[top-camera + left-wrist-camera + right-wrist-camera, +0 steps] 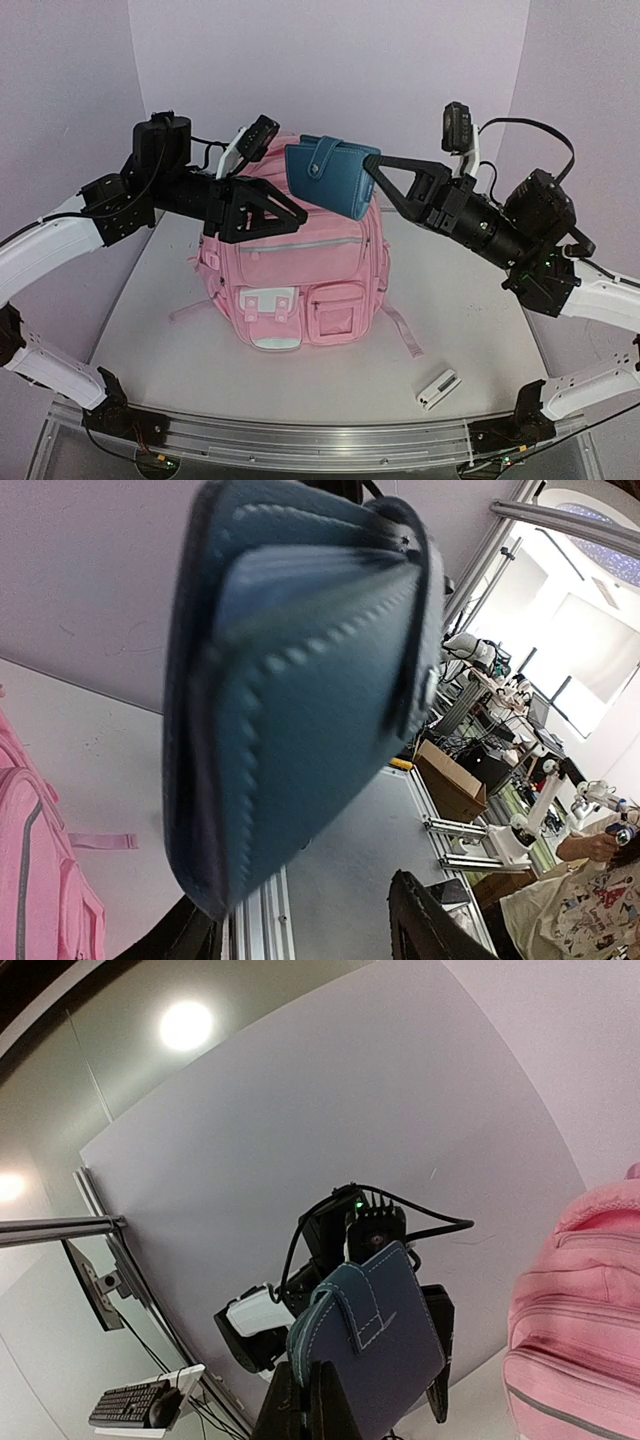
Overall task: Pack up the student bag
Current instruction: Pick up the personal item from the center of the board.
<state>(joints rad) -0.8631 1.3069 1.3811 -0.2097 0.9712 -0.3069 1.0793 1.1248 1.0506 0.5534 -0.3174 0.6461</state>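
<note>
A: So why's the blue wallet [330, 175] up in the air vs. lying on the table [480, 300]?

B: Right gripper [372, 168] has it by one corner, fingers clamped tight on the edge. It hangs in front of the student bag [300, 280], prob. so it can go in next.

A: And the bag itself?

B: Upright, mid-table, front pockets facing the arm bases. Can't tell if the main zip's open, since wallet & arms hide the top.

A: Left gripper [298, 212]?

B: Fingers apart, w/ the wallet's near end between them in the left wrist view. Touching or not, can't tell. My guess: it's there to steady or take the wallet, as a corner pinch lets it swing.

A: Anything else?

B: Small white box [437, 388] on the table by the right arm's base, well apart from the bag.
</note>
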